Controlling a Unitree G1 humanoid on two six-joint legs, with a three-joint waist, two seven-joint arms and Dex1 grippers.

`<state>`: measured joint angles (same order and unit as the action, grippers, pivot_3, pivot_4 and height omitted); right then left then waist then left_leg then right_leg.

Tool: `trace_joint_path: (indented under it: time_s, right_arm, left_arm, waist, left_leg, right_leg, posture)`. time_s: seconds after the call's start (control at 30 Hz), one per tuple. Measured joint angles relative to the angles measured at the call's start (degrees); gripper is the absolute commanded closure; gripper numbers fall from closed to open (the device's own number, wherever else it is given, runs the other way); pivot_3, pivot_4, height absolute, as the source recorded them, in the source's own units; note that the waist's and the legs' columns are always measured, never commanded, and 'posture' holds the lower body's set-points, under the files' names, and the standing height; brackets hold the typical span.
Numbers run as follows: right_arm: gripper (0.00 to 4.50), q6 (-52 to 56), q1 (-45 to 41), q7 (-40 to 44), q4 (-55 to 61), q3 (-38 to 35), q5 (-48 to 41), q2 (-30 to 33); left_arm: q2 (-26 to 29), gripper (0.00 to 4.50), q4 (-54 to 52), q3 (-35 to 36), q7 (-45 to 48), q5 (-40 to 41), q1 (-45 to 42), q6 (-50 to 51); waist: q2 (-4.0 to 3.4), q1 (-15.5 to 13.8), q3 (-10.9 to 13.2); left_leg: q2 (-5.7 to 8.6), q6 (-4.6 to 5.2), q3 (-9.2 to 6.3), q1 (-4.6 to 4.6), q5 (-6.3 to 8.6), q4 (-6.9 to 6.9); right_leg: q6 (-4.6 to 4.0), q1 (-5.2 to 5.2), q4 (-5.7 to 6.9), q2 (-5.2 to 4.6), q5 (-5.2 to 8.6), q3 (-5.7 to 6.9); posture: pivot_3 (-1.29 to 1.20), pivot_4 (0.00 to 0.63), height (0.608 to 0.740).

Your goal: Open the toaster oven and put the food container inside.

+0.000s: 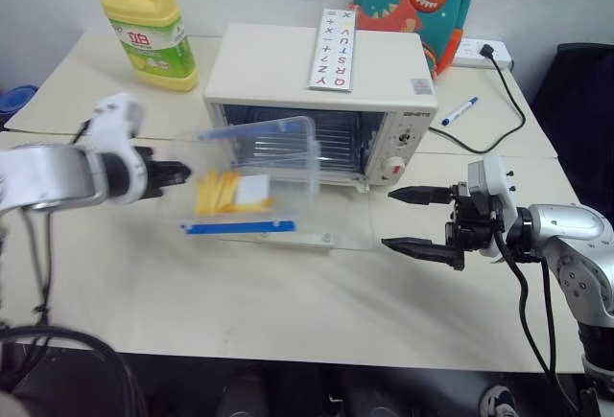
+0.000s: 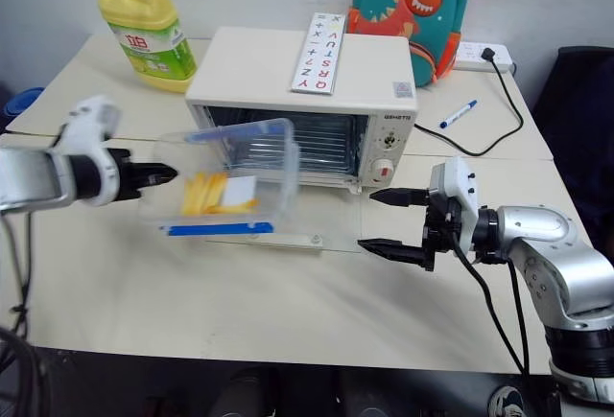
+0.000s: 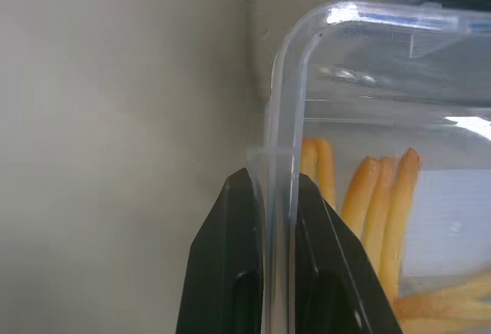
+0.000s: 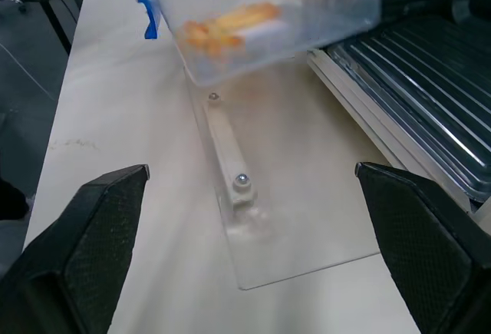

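Note:
The cream-white toaster oven point(image 1: 288, 67) stands at the middle of the table with its glass door point(image 1: 336, 233) dropped flat onto the tabletop and its wire rack point(image 4: 414, 88) exposed. The food container point(image 1: 257, 170), clear with a blue strip and yellow food pieces, hangs tilted in the air above the door, just in front of the oven's mouth. My left gripper point(image 1: 182, 173) is shut on the container's left rim point(image 3: 280, 119), one finger on each side of the wall. My right gripper point(image 1: 417, 218) stands open to the right of the door, holding nothing.
A yellow detergent bottle point(image 1: 149, 24) stands at the back left. A dinosaur backpack point(image 1: 417, 0), a power strip point(image 1: 475, 51) with a black cable and a blue marker point(image 1: 460, 110) lie at the back right. A letter strip point(image 1: 336, 50) rests on the oven's top.

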<state>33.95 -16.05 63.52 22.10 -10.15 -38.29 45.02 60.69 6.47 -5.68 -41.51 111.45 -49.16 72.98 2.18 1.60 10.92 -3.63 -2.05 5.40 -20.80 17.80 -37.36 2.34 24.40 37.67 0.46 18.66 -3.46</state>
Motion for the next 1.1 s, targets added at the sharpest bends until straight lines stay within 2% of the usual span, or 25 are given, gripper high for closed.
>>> trace_joint_path:
  time_s: [0.1, 0.23, 0.3, 0.5, 0.73, 0.9, 0.93, 0.97, 1.1]
  right_arm:
    - [0.0, 0.6, 3.2, -2.3, 2.4, -2.5, -0.9, 0.1]
    - [0.0, 1.3, 4.8, -4.8, 4.8, -5.1, -2.2, 0.3]
    - [0.0, 1.5, 5.9, -5.9, 5.8, -6.2, -2.6, 0.3]
    - [0.0, 1.5, 8.0, -8.6, 7.5, -6.5, -3.1, 0.3]
    - [0.0, 1.8, 7.8, -9.6, 7.5, -6.4, -3.9, 1.2]
    - [0.0, 2.9, 6.0, -10.4, 6.9, -5.8, -5.2, 1.3]
    - [0.38, 3.2, 5.8, -10.7, 6.6, -5.7, -5.3, 1.3]
    - [0.62, 3.6, 5.5, -10.8, 6.3, -5.3, -5.8, 1.0]
    - [2.0, 4.9, 5.7, -10.8, 4.7, -3.6, -7.2, -0.1]
  left_arm:
    - [-5.1, 4.43, 4.0, -4.9, 0.2, -4.0, -6.1, 3.4]
    - [-9.9, 4.43, 8.5, -6.7, 1.3, -9.8, -9.9, 6.5]
    - [-12.2, 3.73, 11.0, -6.6, 1.5, -13.3, -11.3, 7.0]
    - [-17.8, 2.04, 16.0, -1.7, 2.0, -21.0, -12.0, 7.7]
    - [-18.3, 2.04, 12.9, 10.6, 8.2, -23.0, -10.5, 6.2]
    - [-19.0, 2.04, 2.9, 24.7, 24.3, -18.8, 0.4, 0.5]
    - [-18.7, 2.01, 1.2, 27.8, 28.5, -18.9, 3.7, -0.9]
    - [-18.0, 2.42, -0.7, 30.7, 33.2, -19.0, 7.0, -2.0]
    - [-13.8, 3.56, -8.5, 40.8, 54.5, -17.6, 19.3, -1.7]
  waist:
    - [0.01, 0.4, 0.0]
    - [0.01, 0.4, 0.0]
    - [0.01, 0.2, 0.0]
    - [0.01, 0.0, 0.0]
    - [0.02, 0.0, 0.0]
    - [0.01, 0.8, 0.0]
    - [0.01, 1.0, 0.0]
    - [0.01, 1.1, 0.0]
    - [0.05, 1.4, 0.0]
  left_leg:
    - [-0.02, -0.04, -0.01, -0.31, -0.03, -0.25]
    - [-0.02, -0.15, -0.08, -0.31, -0.14, -0.41]
    - [0.01, -0.15, -0.11, -0.3, -0.16, -0.53]
    - [0.14, 0.03, -0.17, -0.31, -0.32, -0.69]
    - [0.15, 0.03, -0.21, -0.4, -0.33, -0.58]
    - [0.06, -0.04, -0.11, -0.33, -0.32, -0.54]
    - [0.04, -0.08, -0.12, -0.31, -0.35, -0.55]
    - [0.03, -0.11, -0.14, -0.31, -0.37, -0.56]
    - [0.07, -0.1, -0.17, -0.33, -0.36, -0.6]
  right_leg:
    - [0.01, 0.36, 0.21, 0.04, -0.01, -0.02]
    - [0.01, 0.39, 0.42, 0.09, -0.01, -0.01]
    - [0.01, 0.34, 0.51, 0.1, -0.02, -0.02]
    - [0.21, 0.18, 0.5, 0.03, -0.27, -0.04]
    - [0.24, 0.22, 0.38, -0.01, -0.28, 0.01]
    - [0.19, 0.27, 0.45, 0.01, -0.26, -0.01]
    - [0.16, 0.27, 0.5, 0.01, -0.24, 0.01]
    - [0.15, 0.27, 0.53, 0.02, -0.24, 0.01]
    - [0.12, 0.23, 0.51, 0.01, -0.24, 0.03]
  posture:
    - [0.0, 0.15, 0.74]
    - [0.0, 0.15, 0.74]
    - [0.0, 0.15, 0.74]
    - [0.0, 0.15, 0.74]
    - [0.0, 0.15, 0.74]
    - [0.0, 0.15, 0.74]
    - [0.0, 0.15, 0.74]
    - [0.0, 0.15, 0.74]
    - [0.0, 0.15, 0.74]
